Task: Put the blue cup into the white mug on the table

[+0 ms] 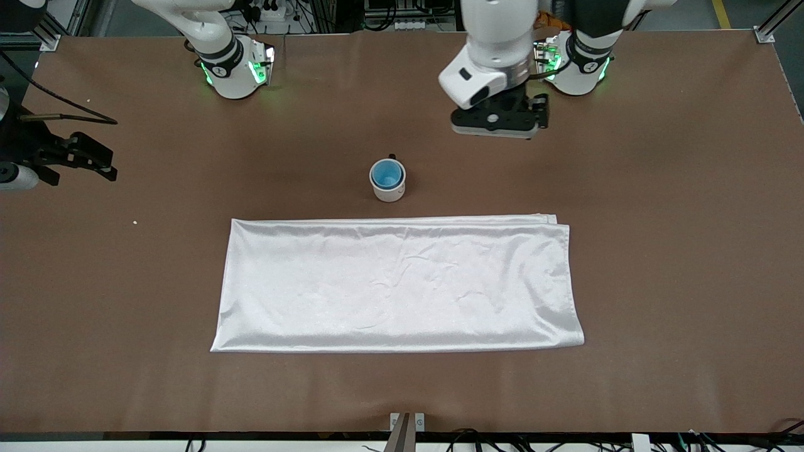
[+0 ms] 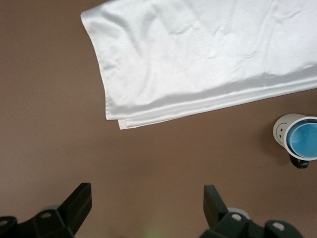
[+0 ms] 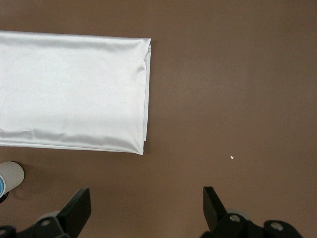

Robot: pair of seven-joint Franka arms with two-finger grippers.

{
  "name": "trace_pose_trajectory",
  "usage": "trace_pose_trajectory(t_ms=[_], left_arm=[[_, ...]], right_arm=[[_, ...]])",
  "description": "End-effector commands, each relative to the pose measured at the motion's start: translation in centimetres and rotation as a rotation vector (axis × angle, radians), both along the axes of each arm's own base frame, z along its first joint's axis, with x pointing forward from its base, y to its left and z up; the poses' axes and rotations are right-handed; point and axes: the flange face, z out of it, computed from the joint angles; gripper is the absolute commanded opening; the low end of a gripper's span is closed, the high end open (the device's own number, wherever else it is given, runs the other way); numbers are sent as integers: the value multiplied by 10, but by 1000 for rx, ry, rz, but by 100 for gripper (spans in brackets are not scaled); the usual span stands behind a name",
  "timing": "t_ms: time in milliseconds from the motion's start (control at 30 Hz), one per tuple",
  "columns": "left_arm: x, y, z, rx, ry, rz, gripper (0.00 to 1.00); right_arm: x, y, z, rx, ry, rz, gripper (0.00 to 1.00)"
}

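Front view: the blue cup [image 1: 386,174] is sitting inside the white mug [image 1: 388,182] on the table [image 1: 659,207], away from both grippers.

Left wrist view: the left gripper [image 2: 147,204] is hovering wide open, empty, over bare table near the white cloth [image 2: 208,54].

Right wrist view: the right gripper [image 3: 146,204] is hanging open, empty.

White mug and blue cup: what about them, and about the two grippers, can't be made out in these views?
- White mug: its handle is mostly hidden by its own body in the front view; the right wrist view cuts the mug at the picture's edge.
- Blue cup: only rim and inside show; the mug's wall hides its sides.
- Left gripper: the front view hides its fingers under the wrist.
- Right gripper: the front view's edge cuts its arm.
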Motion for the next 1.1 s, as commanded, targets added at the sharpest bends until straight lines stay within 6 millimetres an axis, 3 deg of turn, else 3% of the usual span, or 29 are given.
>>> trace_pose_trajectory(t_ms=[0, 300, 833, 1067], left_arm=[[9, 41, 15, -33, 22, 17, 100], [39, 107, 30, -100, 39, 107, 100], [68, 198, 31, -124, 4, 207, 100], [78, 221, 34, -166, -30, 253, 100]], right_arm=[[-4, -2, 7, 26, 8, -41, 100], [-4, -2, 7, 24, 10, -41, 100], [-4, -1, 8, 24, 7, -41, 100], [-4, -1, 8, 24, 7, -41, 100]])
